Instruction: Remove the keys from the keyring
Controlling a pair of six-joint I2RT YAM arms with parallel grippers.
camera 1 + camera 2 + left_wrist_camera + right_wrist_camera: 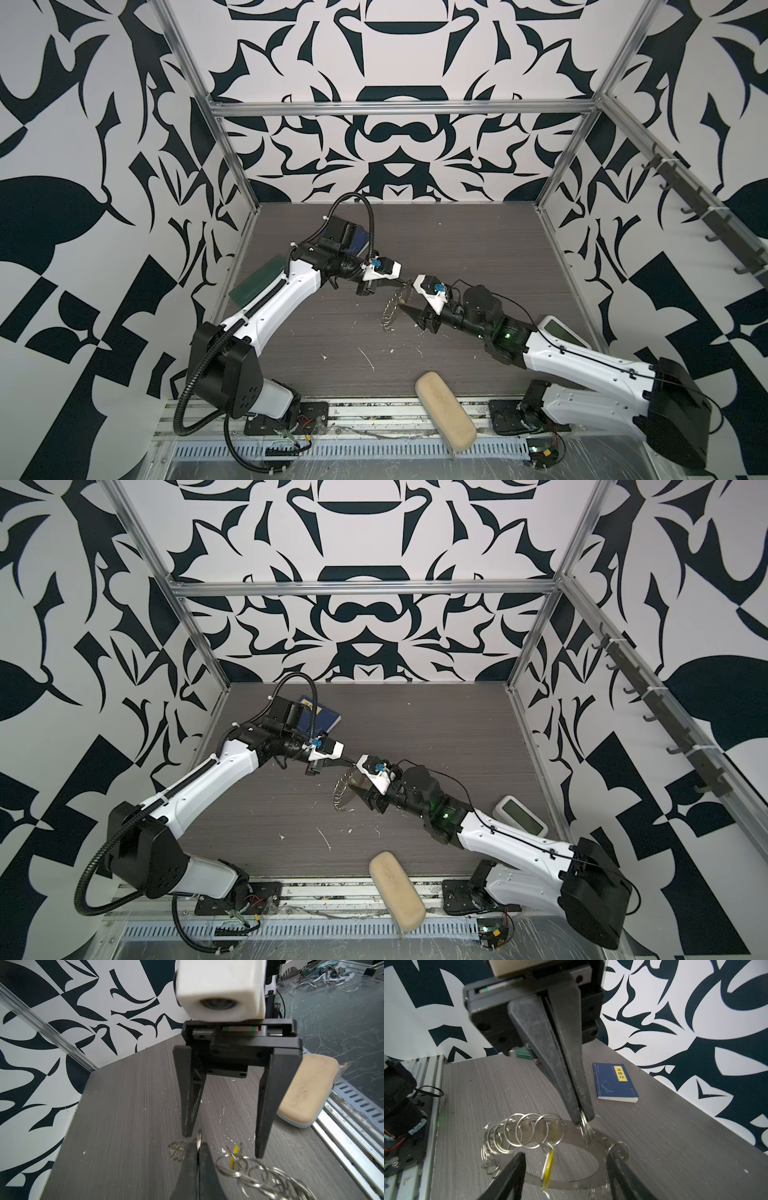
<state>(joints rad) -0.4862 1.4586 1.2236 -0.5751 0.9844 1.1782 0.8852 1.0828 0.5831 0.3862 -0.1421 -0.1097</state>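
The keyring (600, 1139), a grey metal disc with a big hole and a fringe of wire rings, hangs tilted above the table; in both top views it shows nearly edge-on (392, 309) (341, 789). My left gripper (198, 1146) (583, 1121) is shut on one rim ring. The keys, a yellow tag (548, 1167) (234, 1154) on a small silver ring, dangle from the disc's rim, blurred. My right gripper (564, 1155) (223, 1145) is open, one finger on each side of the tag without touching it.
A blue book (614, 1082) (322, 721) lies at the back left. A beige case (444, 409) overhangs the front edge. A green pad (257, 282) leans at the left wall, a white device (561, 330) sits at the right. White scraps (365, 357) dot the table.
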